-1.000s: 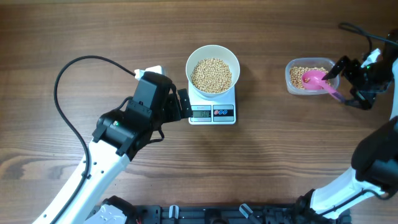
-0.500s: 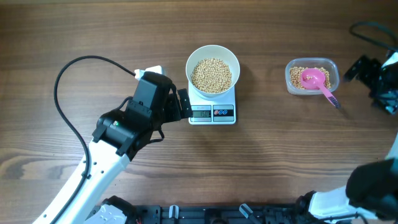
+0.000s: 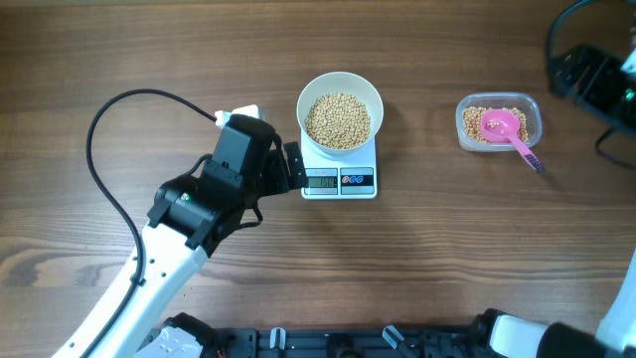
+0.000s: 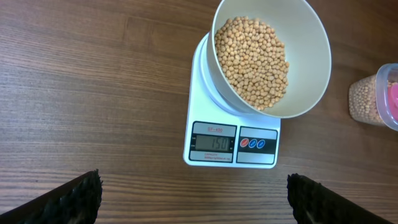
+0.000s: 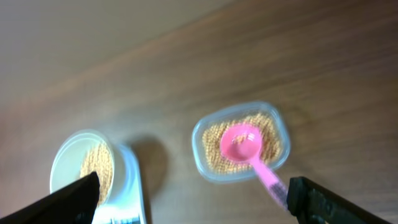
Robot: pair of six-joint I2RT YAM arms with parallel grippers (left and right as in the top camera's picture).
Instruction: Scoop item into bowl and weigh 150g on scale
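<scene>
The white bowl (image 3: 340,91) stands on the scale (image 3: 339,181), holding a heap of tan beans (image 3: 338,119). In the left wrist view the bowl (image 4: 308,56) and beans (image 4: 252,53) sit above the scale's display (image 4: 213,143), which reads 150. My left gripper (image 3: 290,167) (image 4: 196,199) is open and empty, just left of the scale. My right gripper (image 3: 586,78) (image 5: 193,199) is open and empty at the far right corner, high above the table. Its blurred view shows the bowl (image 5: 68,149) far below.
A clear plastic container (image 3: 532,111) (image 5: 202,134) with more beans sits right of the scale. A pink spoon (image 3: 509,129) (image 5: 245,146) lies in it, handle over the near right rim. A black cable (image 3: 99,129) loops from my left arm, above the table.
My right gripper has drawn back from the spoon handle, up and away to the far right corner. The spoon stays in the container. The left arm has not moved.
</scene>
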